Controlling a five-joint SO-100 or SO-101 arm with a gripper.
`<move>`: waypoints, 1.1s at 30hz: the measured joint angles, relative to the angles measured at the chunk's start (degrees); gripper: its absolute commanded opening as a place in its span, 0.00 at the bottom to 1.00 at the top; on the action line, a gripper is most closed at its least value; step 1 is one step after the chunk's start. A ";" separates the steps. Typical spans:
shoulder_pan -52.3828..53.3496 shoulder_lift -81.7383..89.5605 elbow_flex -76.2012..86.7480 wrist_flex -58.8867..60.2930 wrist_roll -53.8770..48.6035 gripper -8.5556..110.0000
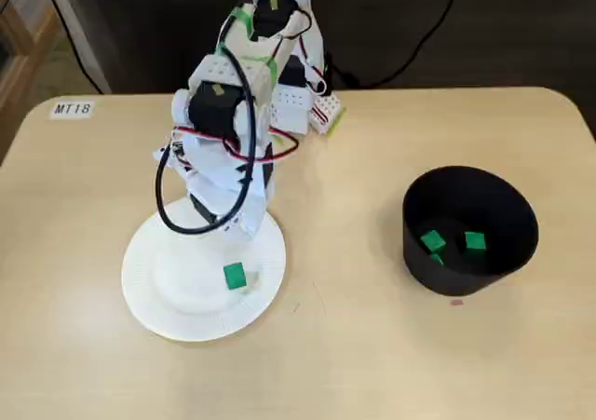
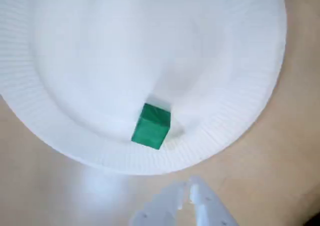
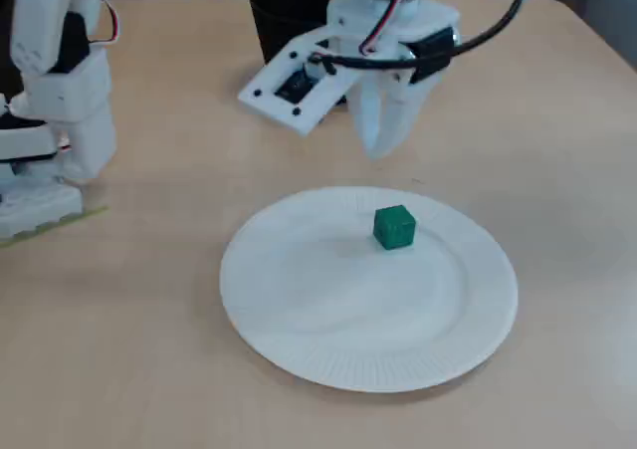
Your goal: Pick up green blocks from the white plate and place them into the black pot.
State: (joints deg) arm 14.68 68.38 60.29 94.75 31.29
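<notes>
The white plate lies under the pincer (image 2: 191,192), which hangs at the wrist view's lower edge, jaws together and empty, just inside the plate's rim. One block (image 2: 151,126) sits mid-frame near that rim, and the pot (image 1: 419,243), at right in a fixed view, holds more. Coming down without parting the jaws could knock the block off the plate.

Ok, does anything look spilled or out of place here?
Nothing stands out: one green block sits on the white paper plate, the other green blocks lie inside the upright black pot, none on the table.
</notes>
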 measured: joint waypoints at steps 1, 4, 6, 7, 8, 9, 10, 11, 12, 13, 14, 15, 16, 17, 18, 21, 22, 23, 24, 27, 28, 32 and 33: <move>0.00 -0.26 -0.09 0.09 0.00 0.19; 0.53 -0.62 -0.18 0.09 0.70 0.24; 0.97 -0.62 -0.18 0.09 0.79 0.25; 1.23 -0.62 -0.18 0.09 0.79 0.26; 1.32 -0.62 -0.18 0.09 0.88 0.27; 1.58 -0.62 -0.18 0.09 1.14 0.27; 1.67 -0.62 -0.18 0.09 1.32 0.28; 1.85 -0.62 -0.18 0.09 1.41 0.29; 2.11 -0.62 -0.18 0.09 1.76 0.29; 2.29 -0.62 -0.18 0.09 2.11 0.29; 2.46 -0.62 -0.18 0.09 2.72 0.29; 2.55 -0.62 -0.18 0.09 3.34 0.29; 2.72 -0.62 0.09 0.09 4.04 0.29; 2.81 -0.62 0.53 0.09 4.57 0.29; 2.81 -0.62 0.88 0.09 5.10 0.29; 2.81 -0.62 1.23 0.09 6.24 0.29; 2.81 -0.97 1.23 0.09 6.50 0.29; 2.81 -1.41 1.23 0.09 6.59 0.29; 2.81 -1.93 1.23 0.09 6.59 0.30; 2.37 -2.90 1.41 0.09 6.50 0.30; 2.29 -3.08 1.41 0.09 6.50 0.30; 2.11 -4.39 1.41 0.09 6.50 0.31; 2.11 -4.39 1.58 0.09 6.50 0.31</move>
State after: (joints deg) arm 16.79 63.98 61.88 94.83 37.79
